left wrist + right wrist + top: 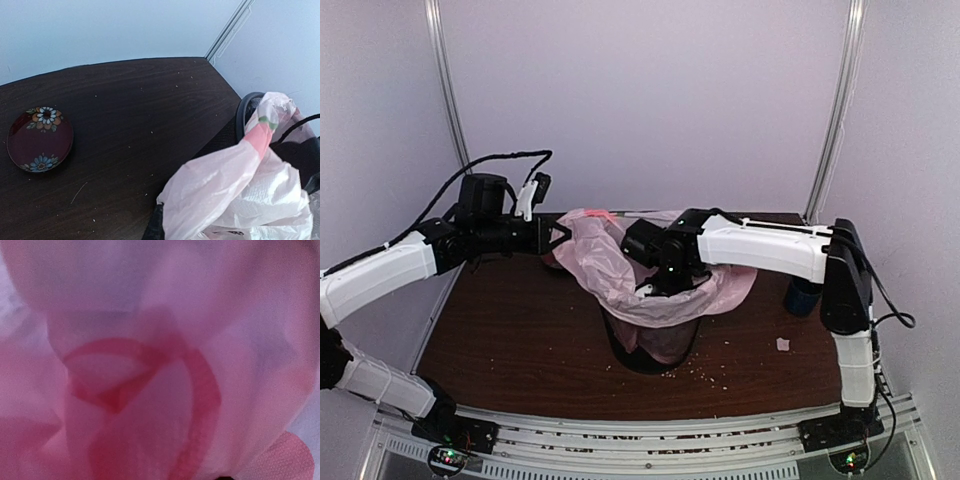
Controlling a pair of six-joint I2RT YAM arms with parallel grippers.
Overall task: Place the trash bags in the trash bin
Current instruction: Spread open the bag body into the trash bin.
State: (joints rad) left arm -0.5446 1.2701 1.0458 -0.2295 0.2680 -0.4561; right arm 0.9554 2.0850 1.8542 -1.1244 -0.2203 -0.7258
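Observation:
The pale-pink trash bag (pixel 610 262) is draped over the black wire-mesh trash bin (pixel 650 350) at the table's middle and spreads wider than its rim. My left gripper (pixel 560 238) is at the bag's upper left edge and holds it up; in the left wrist view the bag (pixel 235 190) bunches over one dark finger (pixel 156 227), with the bin's rim (pixel 244 107) behind. My right gripper (pixel 667 283) points down into the bag over the bin's mouth. The right wrist view is filled by pink plastic (pixel 160 360), so its fingers are hidden.
A dark-blue mug (pixel 803 296) stands at the right beside the right arm. A white scrap (pixel 783 344) and crumbs lie near the bin. A dark red flowered plate (pixel 40 140) sits on the brown table (pixel 140 110). White walls close in behind.

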